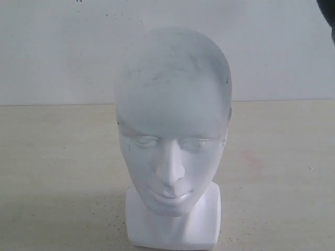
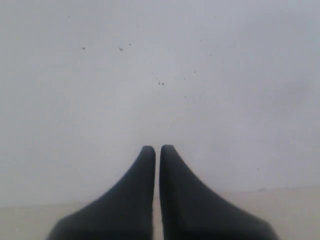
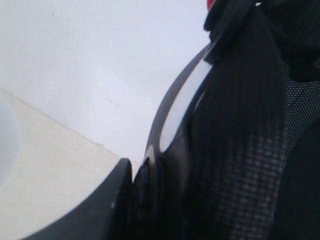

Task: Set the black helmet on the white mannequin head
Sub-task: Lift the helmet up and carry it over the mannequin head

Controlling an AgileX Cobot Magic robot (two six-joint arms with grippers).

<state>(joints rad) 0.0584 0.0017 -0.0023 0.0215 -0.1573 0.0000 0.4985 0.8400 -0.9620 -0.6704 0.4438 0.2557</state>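
— Helmet first: where is it?
— Off the table, close against the right wrist camera. Its dark woven lining fills that view, and a bit of the red buckle shows at the edge.
— And the right gripper?
— Clamped on the helmet's rim. One finger lies along the outside of the shell; the other is hidden.
— The mannequin head?
— Upright on its blocky base in the middle of the table, face to the outside camera, crown bare, with the white wall behind it.
— Anything near it?
— Only a dark shape in the top right corner, too cropped to name.
— Left gripper?
— Fingers pressed almost together, holding nothing, pointing at the wall.
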